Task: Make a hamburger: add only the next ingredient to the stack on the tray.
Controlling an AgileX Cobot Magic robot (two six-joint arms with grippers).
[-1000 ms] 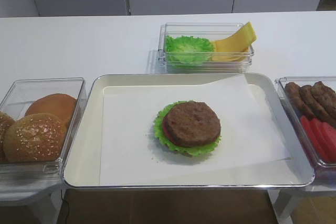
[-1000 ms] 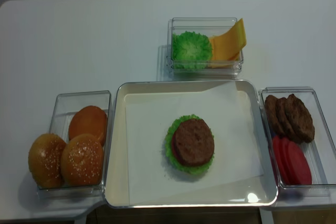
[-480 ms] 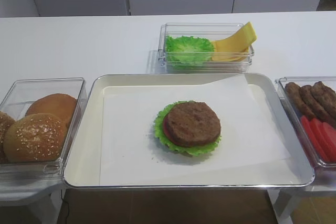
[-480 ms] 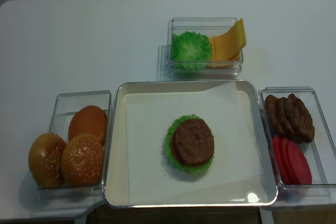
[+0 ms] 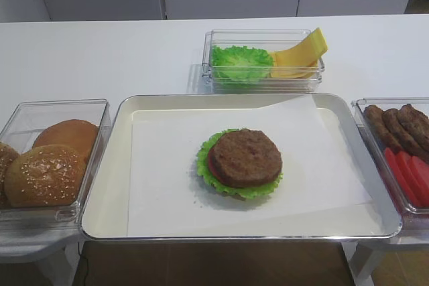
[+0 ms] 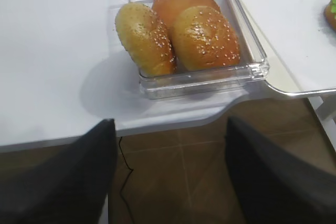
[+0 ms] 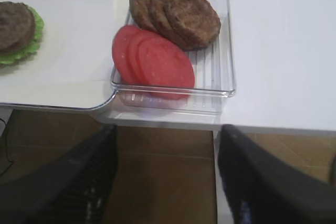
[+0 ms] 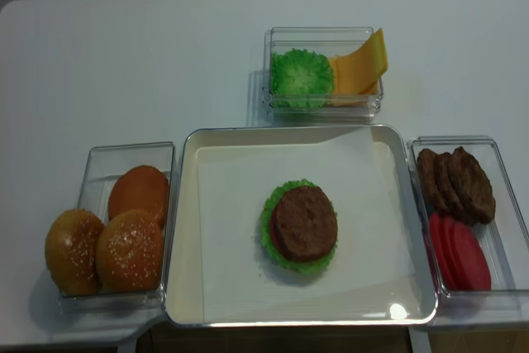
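Nothing on the tray [image 5: 114, 165] has shifted; patty [image 5: 246, 157] tops stack, both pincers spread wide

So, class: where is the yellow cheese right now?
In the high view, the cheese leans in the clear tub behind the tray, right of the loose lettuce.

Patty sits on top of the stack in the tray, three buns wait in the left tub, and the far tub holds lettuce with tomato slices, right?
Not quite. The far tub holds lettuce with yellow cheese, as the realsense high view shows; the tomato slices share the right tub with the patties. The rest stands.
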